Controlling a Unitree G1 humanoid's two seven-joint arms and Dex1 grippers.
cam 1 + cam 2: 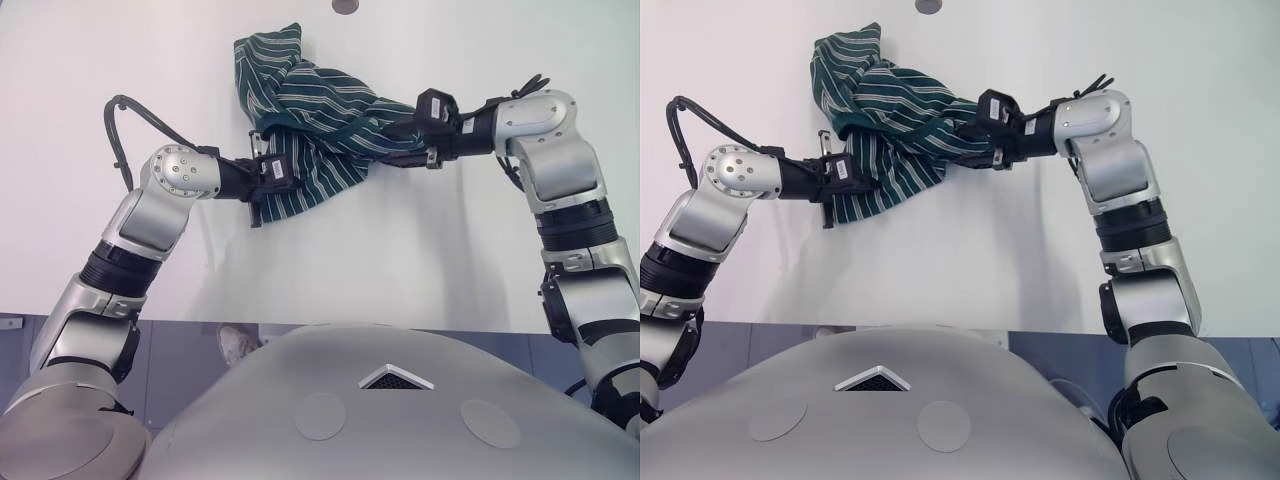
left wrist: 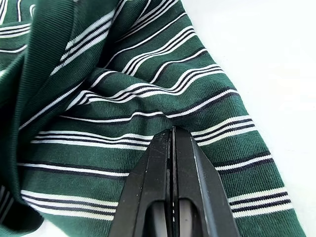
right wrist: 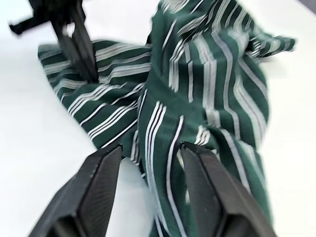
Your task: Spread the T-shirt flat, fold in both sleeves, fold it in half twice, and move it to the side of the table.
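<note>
The green T-shirt [image 1: 315, 115] with white stripes lies crumpled in a heap on the white table [image 1: 450, 260], toward the far middle. My left gripper [image 2: 173, 132] is at the heap's near left edge, its fingers pressed together with the tips pinching the cloth. From the right side my right gripper [image 3: 150, 148] comes in, open, with a fold of the shirt lying between its two fingers [image 3: 103, 182]. In the left eye view the right gripper [image 1: 398, 135] is partly buried in the fabric.
A small grey round spot [image 1: 345, 5] sits at the table's far edge behind the shirt. The table's near edge [image 1: 300, 322] runs in front of my body. Bare white surface lies left, right and in front of the heap.
</note>
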